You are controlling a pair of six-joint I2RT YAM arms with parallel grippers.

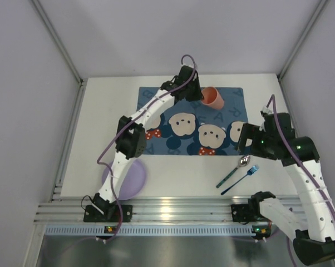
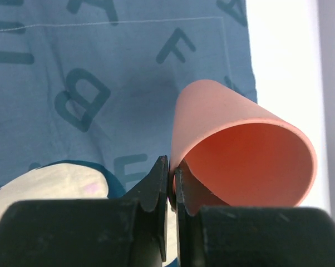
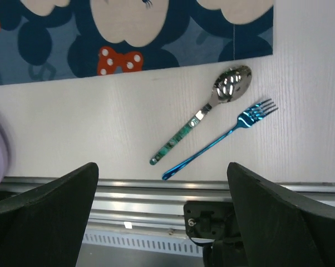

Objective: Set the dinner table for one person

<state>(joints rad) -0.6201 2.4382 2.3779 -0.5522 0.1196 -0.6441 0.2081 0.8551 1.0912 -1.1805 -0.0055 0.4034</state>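
The table point(image 1: 101, 122) is a plain white, matte, flat top that fills the floor of the enclosure, with a ribbed metal rail point(image 1: 173, 210) along its near edge by the arm bases. A blue placemat point(image 1: 156, 100) printed with cartoon mice and letters lies on its far middle part.

The setting looks barely begun. A salmon-pink cup point(image 2: 240, 144) is over the far right part of the placemat, tilted rather than upright, its mouth turned toward the wrist camera. I cannot tell whether it touches the cloth. The left gripper point(image 2: 170, 167) has it: the jaws are almost closed, pinching the cup's wall at the rim, one finger inside and one outside.

A lilac plate point(image 1: 135, 178) sits off the placemat at the near left of the table, partly under the left arm. A spoon point(image 3: 203, 114) and a blue fork point(image 3: 217, 142) lie side by side on bare table just off the placemat's near right corner.

The right gripper point(image 3: 164, 211) hangs above them, spread wide and empty.

By my reading, the cup needs standing up, and plate, spoon and fork need placing.
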